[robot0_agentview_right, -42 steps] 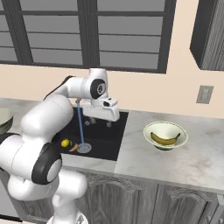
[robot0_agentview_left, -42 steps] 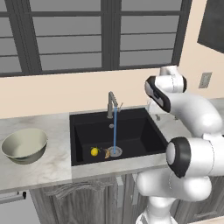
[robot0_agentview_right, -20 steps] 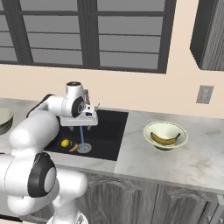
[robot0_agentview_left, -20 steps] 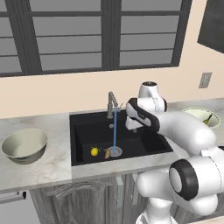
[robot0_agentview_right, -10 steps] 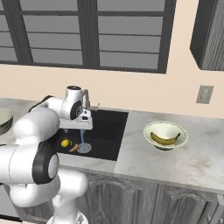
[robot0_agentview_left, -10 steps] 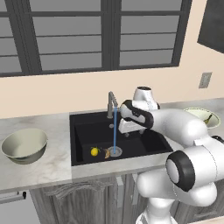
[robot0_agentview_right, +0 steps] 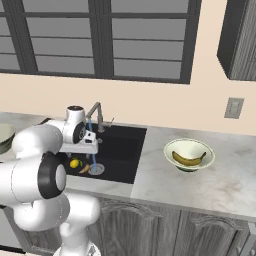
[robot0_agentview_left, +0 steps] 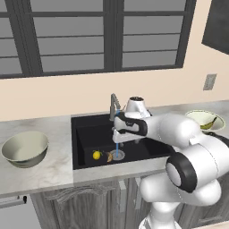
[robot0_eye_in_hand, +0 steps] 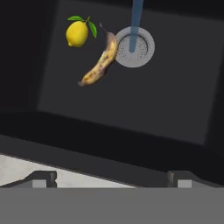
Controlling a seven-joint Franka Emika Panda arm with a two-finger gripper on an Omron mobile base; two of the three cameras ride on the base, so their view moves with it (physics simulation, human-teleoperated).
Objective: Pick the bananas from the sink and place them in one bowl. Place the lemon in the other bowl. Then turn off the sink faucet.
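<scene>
The end effector (robot0_eye_in_hand: 109, 178) hangs over the sink (robot0_agentview_left: 89, 134) with its fingers spread wide apart and nothing between them. Ahead of it on the black basin floor lies one banana (robot0_eye_in_hand: 99, 63), its upper end touching the rim of the round silver drain (robot0_eye_in_hand: 134, 46); the lemon (robot0_eye_in_hand: 77, 33) sits just beside that banana, apart from it. A blue stream of water (robot0_eye_in_hand: 136, 15) falls from the faucet (robot0_agentview_left: 114, 103) onto the drain. The pale marble table (robot0_agentview_right: 200, 185) surrounds the sink below dark-framed windows (robot0_agentview_left: 103, 36). To the robot's right, the pale green-rimmed bowl (robot0_agentview_right: 189, 154) holds the second banana (robot0_agentview_right: 188, 159). The grey-beige bowl (robot0_agentview_left: 25, 148) stands to the left, well apart.
</scene>
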